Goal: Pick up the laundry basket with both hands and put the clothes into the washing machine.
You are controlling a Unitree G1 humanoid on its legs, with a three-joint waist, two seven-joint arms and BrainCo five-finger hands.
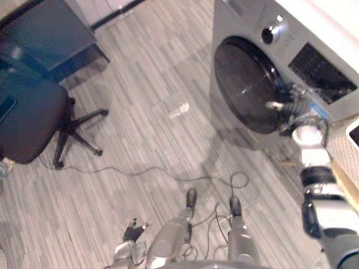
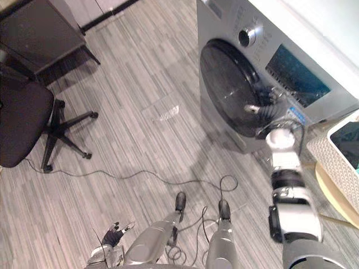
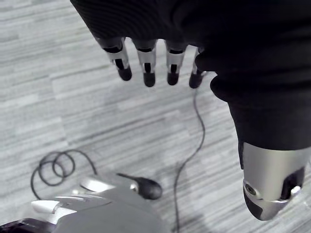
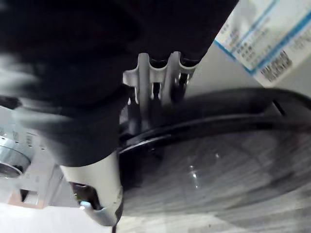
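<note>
The grey washing machine (image 1: 227, 17) stands at the upper right, its round dark door (image 1: 244, 84) on its upright front. My right hand (image 1: 289, 103) is at the door's right edge, beside the rim; in the right wrist view the hand (image 4: 155, 77) reaches into the gap behind the door's rim (image 4: 218, 160). A white perforated laundry basket (image 2: 336, 157) stands at the far right, apart from both hands. My left hand (image 2: 115, 232) hangs low at the bottom left over the floor, its fingers (image 3: 146, 63) relaxed and holding nothing.
A black office chair (image 1: 28, 117) on a star base stands at the left, with a dark cabinet (image 1: 50, 33) behind it. The basket rests on a round pale stand (image 2: 336, 196). Striped grey flooring spreads between the chair and the machine.
</note>
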